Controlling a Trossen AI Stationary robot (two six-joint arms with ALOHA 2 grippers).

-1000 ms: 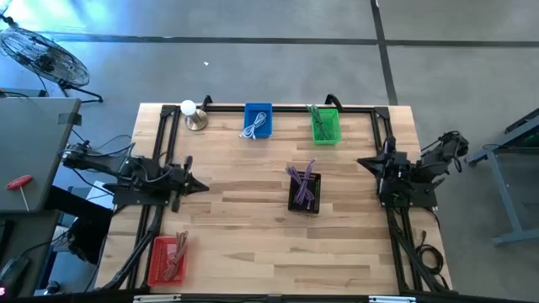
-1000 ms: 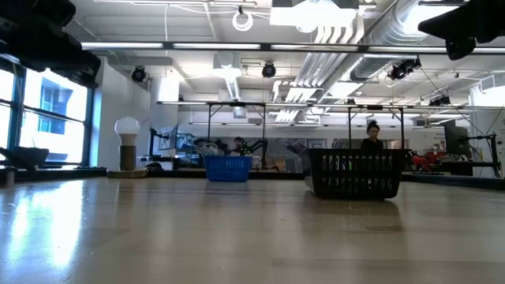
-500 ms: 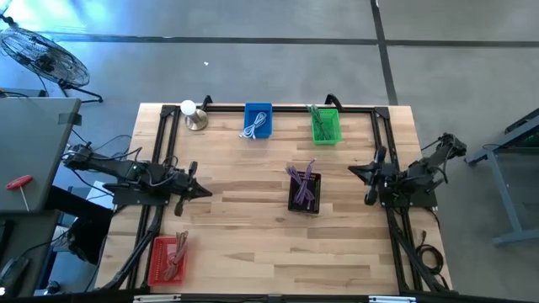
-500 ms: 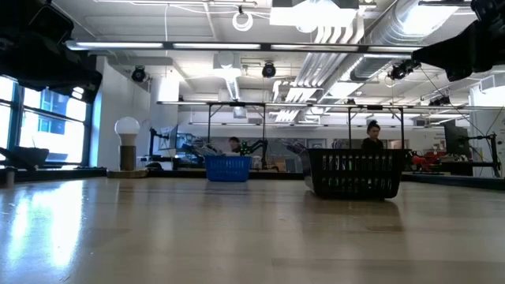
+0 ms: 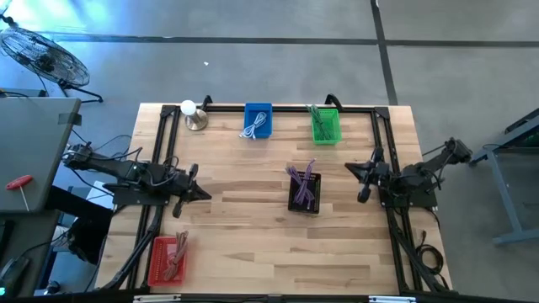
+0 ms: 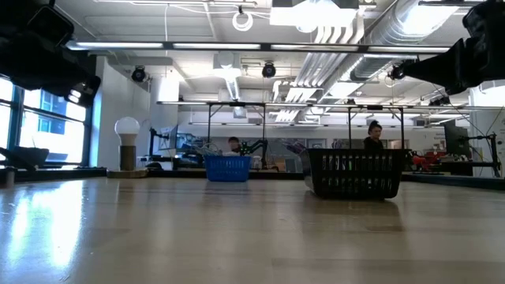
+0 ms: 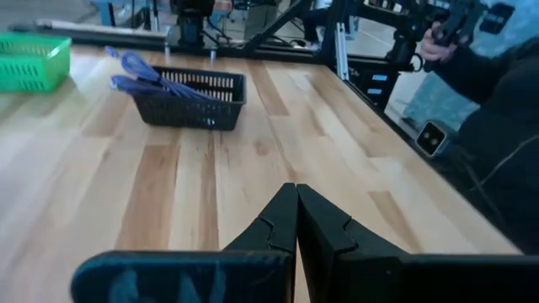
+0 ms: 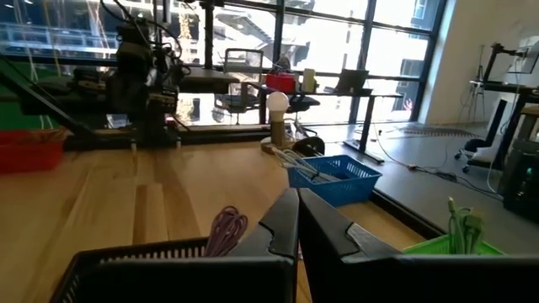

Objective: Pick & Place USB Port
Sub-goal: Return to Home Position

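Note:
A black basket [image 5: 304, 190] holding purple cables [image 7: 139, 69] stands in the middle of the table. At the far edge stand a blue basket [image 5: 258, 120] with a white cable and a green basket [image 5: 325, 125] with green cables. A red basket [image 5: 167, 259] sits at the near left corner. My left gripper [image 5: 205, 193] hovers shut at the table's left side and points at the black basket. My right gripper [image 5: 350, 167] hovers shut at the right side, just right of the black basket [image 8: 135, 261]. Neither holds anything.
A small lamp with a round white bulb [image 5: 192, 114] stands at the far left corner. Black frame rails [image 5: 286, 108] run along the far, left and right edges. Bare wood lies between the baskets. A person shows far off in the room [image 6: 372, 136].
Both arms have sunk toward the table, the right one more than the left. My right gripper has also edged toward the black basket. Both stay shut, and no basket or cable has moved.

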